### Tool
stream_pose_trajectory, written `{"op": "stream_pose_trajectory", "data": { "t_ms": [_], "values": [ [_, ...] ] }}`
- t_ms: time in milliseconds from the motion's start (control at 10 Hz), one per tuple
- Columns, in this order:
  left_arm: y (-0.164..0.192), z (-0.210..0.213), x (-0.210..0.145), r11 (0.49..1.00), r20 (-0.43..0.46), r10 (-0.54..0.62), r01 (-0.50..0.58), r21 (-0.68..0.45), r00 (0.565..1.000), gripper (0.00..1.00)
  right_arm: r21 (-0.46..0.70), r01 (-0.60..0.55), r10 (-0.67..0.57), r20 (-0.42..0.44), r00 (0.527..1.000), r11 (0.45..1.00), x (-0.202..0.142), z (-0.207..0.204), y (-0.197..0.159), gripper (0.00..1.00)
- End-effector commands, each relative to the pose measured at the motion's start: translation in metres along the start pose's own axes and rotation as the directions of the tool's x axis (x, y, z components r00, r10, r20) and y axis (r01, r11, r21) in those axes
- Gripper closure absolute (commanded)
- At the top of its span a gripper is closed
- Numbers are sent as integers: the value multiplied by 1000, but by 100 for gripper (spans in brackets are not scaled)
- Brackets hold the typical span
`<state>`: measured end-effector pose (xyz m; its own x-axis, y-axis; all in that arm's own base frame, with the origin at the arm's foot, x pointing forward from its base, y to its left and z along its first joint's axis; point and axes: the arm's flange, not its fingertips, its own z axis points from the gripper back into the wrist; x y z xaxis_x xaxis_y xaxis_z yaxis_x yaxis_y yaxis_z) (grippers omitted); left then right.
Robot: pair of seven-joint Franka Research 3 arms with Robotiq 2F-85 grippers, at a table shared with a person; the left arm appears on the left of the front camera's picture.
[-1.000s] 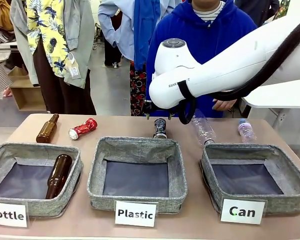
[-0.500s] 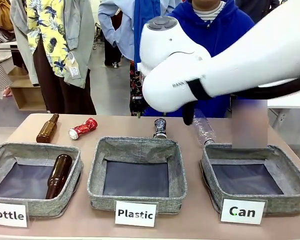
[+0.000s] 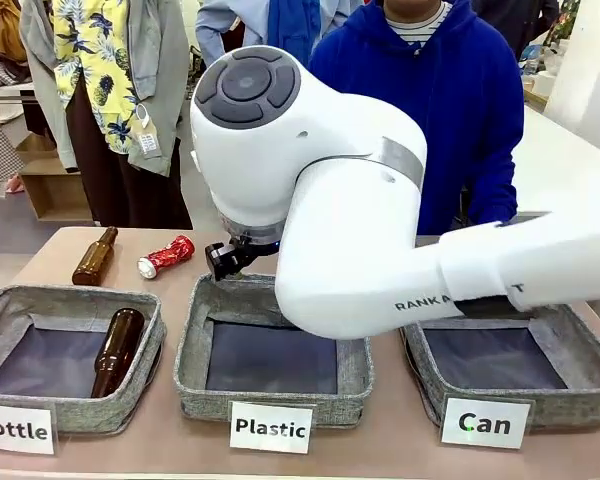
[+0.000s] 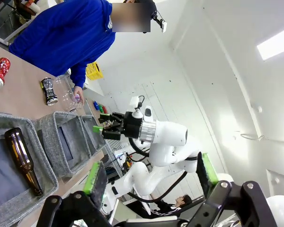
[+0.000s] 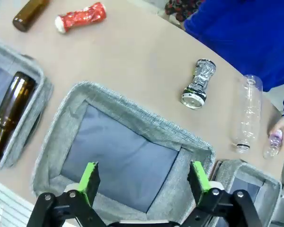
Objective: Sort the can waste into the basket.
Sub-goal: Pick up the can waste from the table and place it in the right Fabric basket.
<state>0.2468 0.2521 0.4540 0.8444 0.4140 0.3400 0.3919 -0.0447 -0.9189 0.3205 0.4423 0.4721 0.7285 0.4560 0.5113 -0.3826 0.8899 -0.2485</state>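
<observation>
Right pincer (image 5: 144,179) and left pincer (image 4: 150,172) gape wide, empty. One red can (image 5: 80,17), one black can (image 5: 199,84), three baskets (image 3: 192,350) on the tan surface (image 5: 132,61).

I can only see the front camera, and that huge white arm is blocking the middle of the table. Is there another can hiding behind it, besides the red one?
Observer: Yes. The right wrist camera shows a crushed black can lying on the table, just beyond the Plastic basket.
Operator: Is the claw on that big arm holding anything?
Observer: No. The right gripper is open and empty, hovering over that basket.
Operator: And the other arm's claw?
Observer: The left gripper is open too, with nothing between its fingers.
</observation>
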Motion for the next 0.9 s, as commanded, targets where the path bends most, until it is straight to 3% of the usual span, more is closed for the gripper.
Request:
{"op": "stream_pose_trajectory", "data": {
  "t_ms": [0,200,300,600,700,800],
  "values": [
    [-5,0,2,1000,5,7,-7,-14,1000,0,51,3,1,-82,997,999,-11,11,-49,0],
    [-5,0,2,1000,5,7,-7,-14,1000,0,172,119,-58,-323,945,978,-39,50,-142,0],
    [-5,0,2,1000,5,7,-7,-14,1000,0,254,234,-122,-389,913,939,-52,66,-190,0],
    [-5,0,2,1000,5,7,-7,-14,1000,0,437,448,-272,-408,872,780,-134,70,-314,0],
    [-5,0,2,1000,5,7,-7,-14,1000,0,459,574,-393,-434,811,678,-164,65,-357,0],
    [-5,0,2,1000,5,7,-7,-14,1000,0,523,624,-432,-451,781,581,-190,55,-396,0]
  ]
}}
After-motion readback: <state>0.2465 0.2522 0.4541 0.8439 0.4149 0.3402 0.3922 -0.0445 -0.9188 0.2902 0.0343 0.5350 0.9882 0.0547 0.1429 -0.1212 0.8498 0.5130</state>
